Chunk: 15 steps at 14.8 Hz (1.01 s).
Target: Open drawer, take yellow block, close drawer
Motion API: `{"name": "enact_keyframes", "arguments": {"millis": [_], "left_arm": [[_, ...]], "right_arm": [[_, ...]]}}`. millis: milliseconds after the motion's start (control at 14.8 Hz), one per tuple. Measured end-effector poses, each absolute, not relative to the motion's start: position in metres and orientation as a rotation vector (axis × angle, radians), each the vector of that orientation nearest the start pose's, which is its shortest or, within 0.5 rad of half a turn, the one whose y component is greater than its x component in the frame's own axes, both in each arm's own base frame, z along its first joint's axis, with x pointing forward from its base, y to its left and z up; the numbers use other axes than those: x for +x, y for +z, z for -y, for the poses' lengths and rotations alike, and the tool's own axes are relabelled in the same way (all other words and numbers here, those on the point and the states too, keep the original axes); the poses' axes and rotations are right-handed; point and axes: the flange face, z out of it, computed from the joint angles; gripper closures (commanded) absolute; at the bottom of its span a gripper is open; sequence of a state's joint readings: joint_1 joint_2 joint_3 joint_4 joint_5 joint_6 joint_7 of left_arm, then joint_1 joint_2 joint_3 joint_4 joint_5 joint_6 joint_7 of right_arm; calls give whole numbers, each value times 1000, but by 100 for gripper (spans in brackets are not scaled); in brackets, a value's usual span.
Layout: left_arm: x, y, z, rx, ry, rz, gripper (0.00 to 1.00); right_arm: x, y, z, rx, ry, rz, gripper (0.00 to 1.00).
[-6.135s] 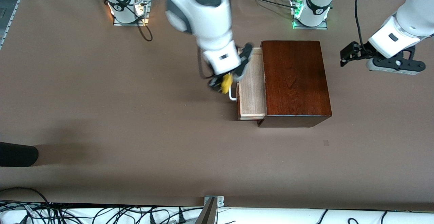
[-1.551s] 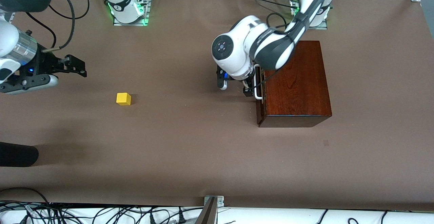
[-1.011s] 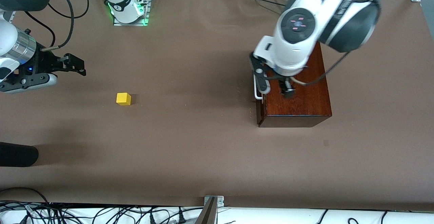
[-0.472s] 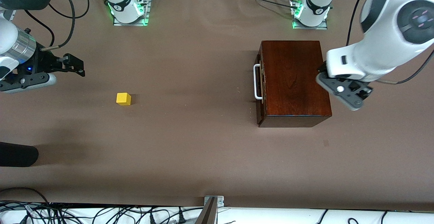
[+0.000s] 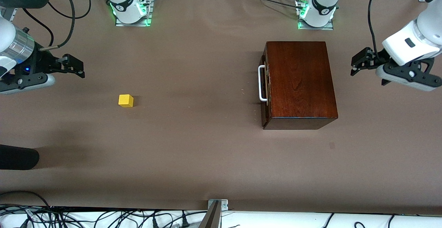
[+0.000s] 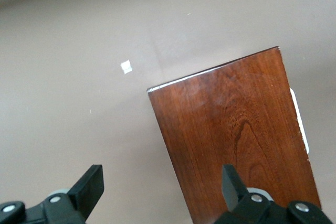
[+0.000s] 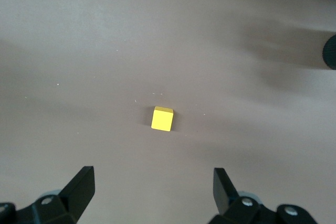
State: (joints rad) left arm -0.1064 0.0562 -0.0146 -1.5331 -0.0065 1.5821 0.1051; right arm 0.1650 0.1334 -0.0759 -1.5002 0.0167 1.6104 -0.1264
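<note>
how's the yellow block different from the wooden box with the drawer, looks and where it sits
The yellow block is a small plain bright cube; the wooden box is a far larger glossy dark reddish-brown oblong. The block is bare on every face shown, while the box carries a white bar handle on its shut drawer. The block sits toward the right arm's end, the box toward the left arm's. Both rest on the table, touched by neither gripper.

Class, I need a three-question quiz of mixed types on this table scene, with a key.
1. True or false: the drawer of the glossy mahogany-coloured wooden box is shut.
2. Where is the small bright yellow block? A in the drawer; B on the brown table; C in a hand.
3. Fill in: both the left hand and the right hand have their fingers ____.

Key: 1 true. 2 B. 3 open.
</note>
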Motion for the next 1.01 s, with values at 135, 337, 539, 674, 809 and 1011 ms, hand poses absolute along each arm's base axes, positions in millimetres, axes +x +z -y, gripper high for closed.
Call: {"name": "enact_keyframes", "arguments": {"millis": [135,337,539,674,809,1011], "left_arm": [[553,614,61,-3140,7,-222,0],[544,612,41,-3144,16,-150,0],[540,601,38,-3144,49,-134,0],[538,598,38,-3144,58,-127,0],[536,595,38,-3143,66,-125,0],[533,592,37,-3143,78,-124,0]], "right_arm": [[595,586,-55,-3118,31,329,0],[596,587,-54,-3119,25,325,0],[596,587,-53,-3119,25,320,0],[596,587,-51,-3120,25,316,0],[596,587,-51,-3120,24,315,0],[596,587,-51,-3120,24,314,0]]}}
